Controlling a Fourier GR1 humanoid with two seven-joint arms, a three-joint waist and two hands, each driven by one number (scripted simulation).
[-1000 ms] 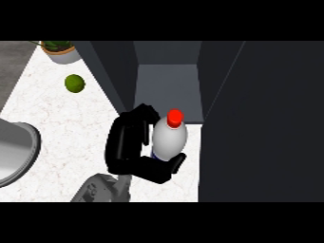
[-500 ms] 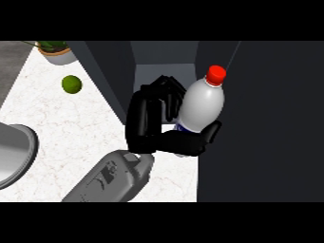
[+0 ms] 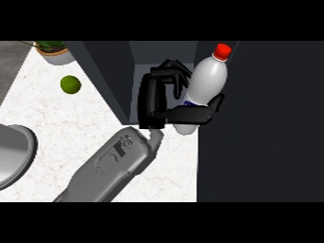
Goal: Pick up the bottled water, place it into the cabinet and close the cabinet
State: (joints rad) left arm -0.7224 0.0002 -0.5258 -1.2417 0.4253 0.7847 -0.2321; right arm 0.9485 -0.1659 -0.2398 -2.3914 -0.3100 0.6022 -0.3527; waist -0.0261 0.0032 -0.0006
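The bottled water point(image 3: 208, 80) is a white bottle with a red cap point(image 3: 223, 51) and a blue label. It is tilted, cap pointing up and to the right. My left hand point(image 3: 154, 102) is shut on it: the fingers wrap its far side and the thumb crosses its lower part. Hand and bottle are in front of the open dark cabinet point(image 3: 157, 54), at its opening. The bottle's base shows below the thumb. My right hand does not show.
A large dark panel point(image 3: 276, 118), seemingly the cabinet's door, fills the right side. On the white counter point(image 3: 59, 118) lie a green lime point(image 3: 70, 84) and a potted plant point(image 3: 54, 51) at the back left. A grey round vessel point(image 3: 3, 156) sits at the left edge.
My left hand has carried the bottle up and to the right, from the counter in front of the cabinet to its opening. The forearm now reaches further in.
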